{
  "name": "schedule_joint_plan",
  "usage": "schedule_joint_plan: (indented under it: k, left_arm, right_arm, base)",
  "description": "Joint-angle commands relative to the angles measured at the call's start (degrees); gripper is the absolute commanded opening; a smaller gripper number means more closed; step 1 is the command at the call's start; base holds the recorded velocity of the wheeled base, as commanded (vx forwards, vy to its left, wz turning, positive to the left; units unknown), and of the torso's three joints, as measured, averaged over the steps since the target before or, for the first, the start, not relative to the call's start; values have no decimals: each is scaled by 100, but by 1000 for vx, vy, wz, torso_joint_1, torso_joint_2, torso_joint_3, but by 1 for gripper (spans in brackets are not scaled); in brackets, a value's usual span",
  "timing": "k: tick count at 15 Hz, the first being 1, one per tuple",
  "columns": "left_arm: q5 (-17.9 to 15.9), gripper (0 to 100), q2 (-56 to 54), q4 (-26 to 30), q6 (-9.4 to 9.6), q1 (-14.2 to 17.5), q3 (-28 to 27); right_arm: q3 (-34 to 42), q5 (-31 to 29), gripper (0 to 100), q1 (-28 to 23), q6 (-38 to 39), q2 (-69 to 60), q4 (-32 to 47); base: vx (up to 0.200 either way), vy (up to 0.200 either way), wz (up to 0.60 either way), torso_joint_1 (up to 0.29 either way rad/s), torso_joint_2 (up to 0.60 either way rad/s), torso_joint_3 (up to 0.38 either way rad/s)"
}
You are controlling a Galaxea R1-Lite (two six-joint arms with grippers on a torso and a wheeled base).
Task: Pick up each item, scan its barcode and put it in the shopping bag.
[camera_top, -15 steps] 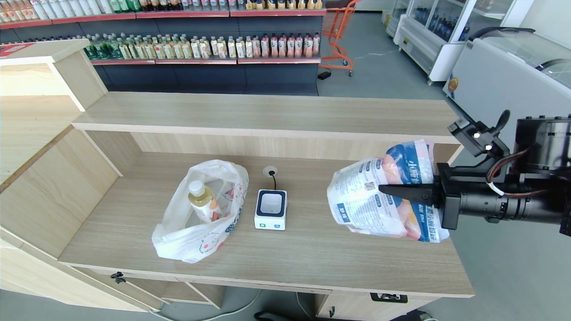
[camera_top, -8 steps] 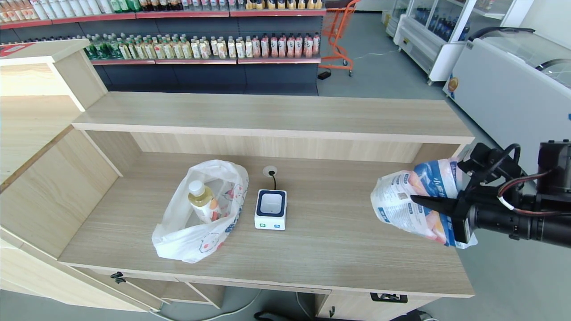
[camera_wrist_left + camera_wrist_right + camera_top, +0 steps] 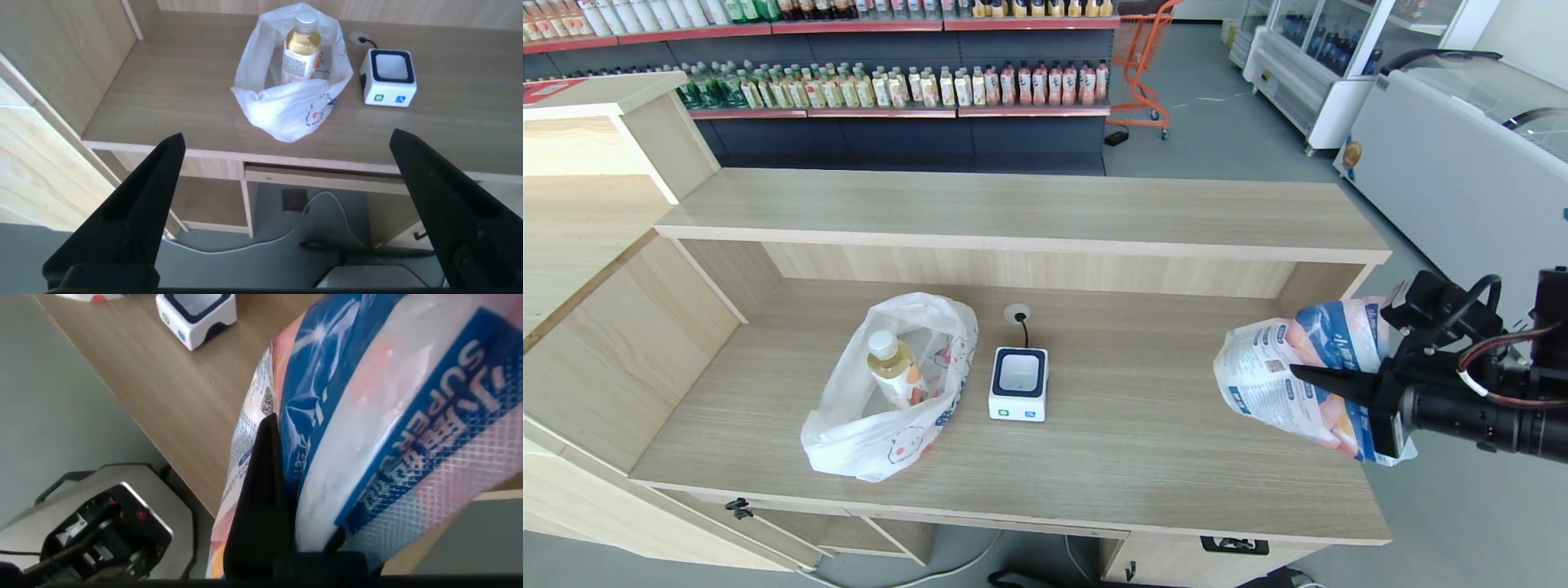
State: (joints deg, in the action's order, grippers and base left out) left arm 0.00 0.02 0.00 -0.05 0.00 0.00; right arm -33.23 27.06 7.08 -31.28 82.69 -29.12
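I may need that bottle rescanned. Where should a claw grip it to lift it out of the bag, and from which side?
Probably the shoulder of the bottle just below its white cap, coming down from above. It stands roughly upright in the shopping bag, whose plastic hugs the lower body, while the top shows free in the open mouth.

Counter tally — one white plastic shopping bag [image 3: 866, 445], one pale-capped yellow drink bottle [image 3: 890, 371], one white square barcode scanner [image 3: 1018, 382] — and, off the counter in my right gripper, one blue-and-white plastic packet [image 3: 1278, 384].
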Motion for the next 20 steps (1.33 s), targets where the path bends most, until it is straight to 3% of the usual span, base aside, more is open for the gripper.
schedule_joint_plan:
  k: [1,3,15,18,20]
  left_arm:
    - [0,100,-2,0,14,0,0]
    - [0,100,-2,0,14,0,0]
    - [0,100,-2,0,14,0,0]
    - [0,100,-2,0,5,0,0]
    - [-9,100,-2,0,40,0,0]
  right_arm:
    - [142,-17,0,-5,-1,-69,-6]
    - [256,-17,0,-5,-1,-130,-6]
    - [370,-8,0,4,377,-306,3]
    - [440,1,0,4,395,-332,3]
    - [528,45,0,21,606,-297,-6]
  base:
    - [0,0,0,0,0,0]
    - [0,0,0,0,0,0]
    - [0,200,0,2,1,4]
    - [0,0,0,0,0,0]
    - [200,200,0,7,5,2]
